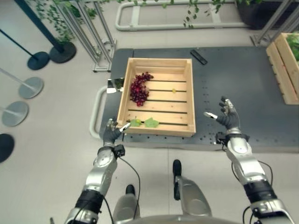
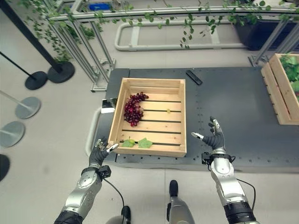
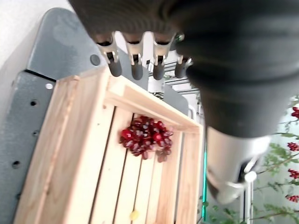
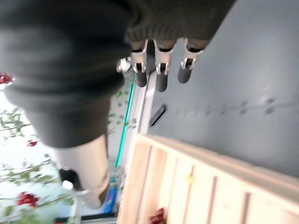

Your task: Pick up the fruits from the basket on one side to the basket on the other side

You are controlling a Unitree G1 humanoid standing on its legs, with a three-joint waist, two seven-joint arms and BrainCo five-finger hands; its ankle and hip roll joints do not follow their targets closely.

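Your left hand (image 1: 112,132) hung at the wooden crate's (image 1: 122,99) near corner, fingers relaxed and empty, right hand (image 2: 214,136) spread over the dark table (image 2: 233,102), red grapes (image 1: 139,87) lay inside the crate, eye views alone showed two green leaves (image 1: 145,122), second crate (image 2: 280,88) far right.

Silver-grey arms, dark ribbed wrist covers, silver dark-tipped fingers (image 1: 227,103).

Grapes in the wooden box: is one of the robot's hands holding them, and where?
No. The grapes lie loose in the crate. The left hand hovers open by its near corner; the right hand is open over the dark table, holding nothing.
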